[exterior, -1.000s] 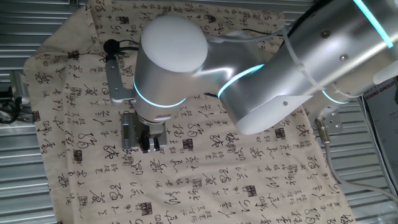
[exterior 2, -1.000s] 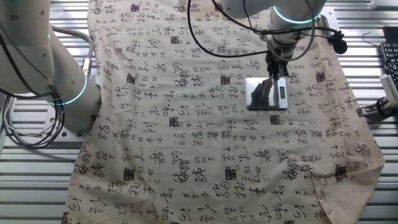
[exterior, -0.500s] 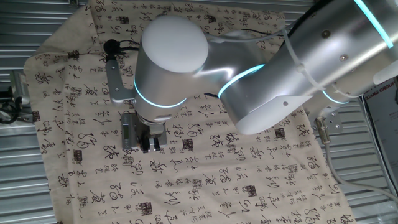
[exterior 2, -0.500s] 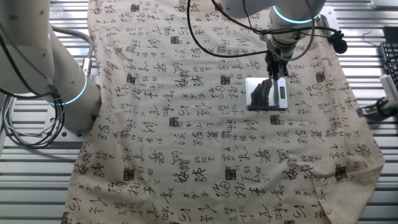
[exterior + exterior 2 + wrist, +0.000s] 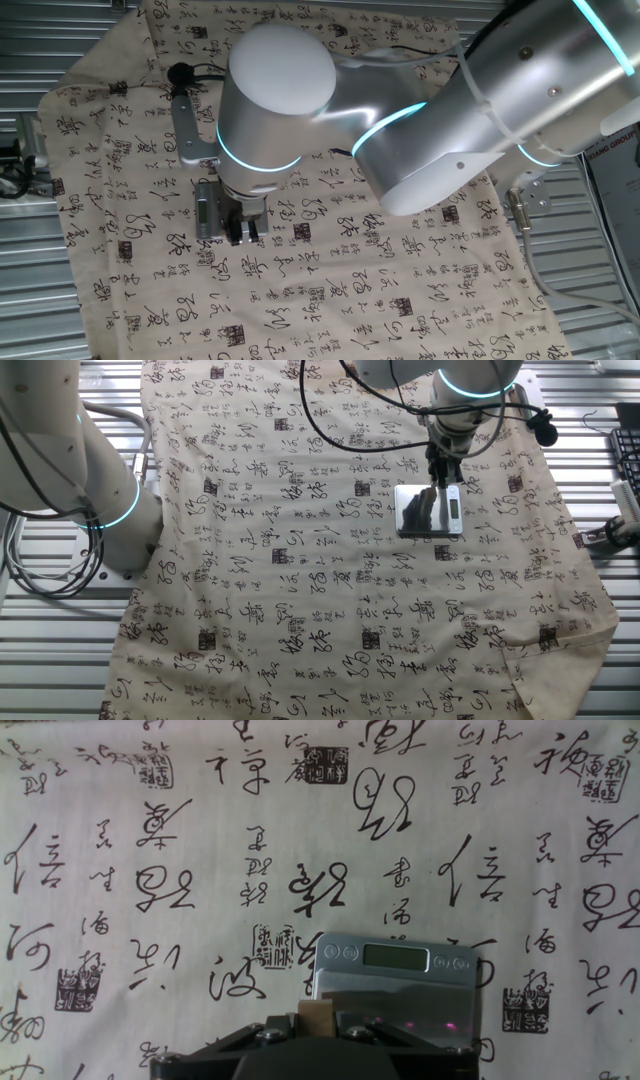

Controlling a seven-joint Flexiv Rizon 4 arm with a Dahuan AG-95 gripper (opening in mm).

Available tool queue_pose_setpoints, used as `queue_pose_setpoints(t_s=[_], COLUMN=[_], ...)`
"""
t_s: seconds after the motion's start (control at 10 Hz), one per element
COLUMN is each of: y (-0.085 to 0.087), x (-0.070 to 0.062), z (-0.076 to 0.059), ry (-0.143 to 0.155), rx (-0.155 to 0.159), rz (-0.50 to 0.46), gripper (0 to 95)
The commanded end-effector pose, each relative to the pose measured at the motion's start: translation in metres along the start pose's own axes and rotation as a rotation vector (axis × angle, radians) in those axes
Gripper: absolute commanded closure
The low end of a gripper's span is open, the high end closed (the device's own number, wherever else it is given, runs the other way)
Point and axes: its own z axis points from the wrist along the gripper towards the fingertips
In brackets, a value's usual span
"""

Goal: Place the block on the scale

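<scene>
the claw [image 5: 316, 1025] was clamped on the block [image 5: 316, 1013], holding it just above the near part of the scale [image 5: 395, 982], which lay flat on the printed cloth [image 5: 200, 840] covering the tabletop.

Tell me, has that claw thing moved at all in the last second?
No. In the other fixed view the gripper sits at the same edge of the scale as before, with no visible shift.
</scene>
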Motion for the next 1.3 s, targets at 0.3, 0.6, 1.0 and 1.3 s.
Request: queue_pose_setpoints(t_s=[0.3, 0.6, 1.0, 1.3], y=[-0.0001, -0.0001, -0.0001, -0.0001], x=[0.0005, 0.0002, 0.0002, 0.0002], z=[-0.002, -0.001, -0.001, -0.001], ry=[0.007, 0.009, 0.013, 0.016], rx=[-0.001, 0.003, 0.0, -0.002], rz=[-0.009, -0.008, -0.014, -0.038], gripper=[95.0, 95.0, 95.0, 95.0])
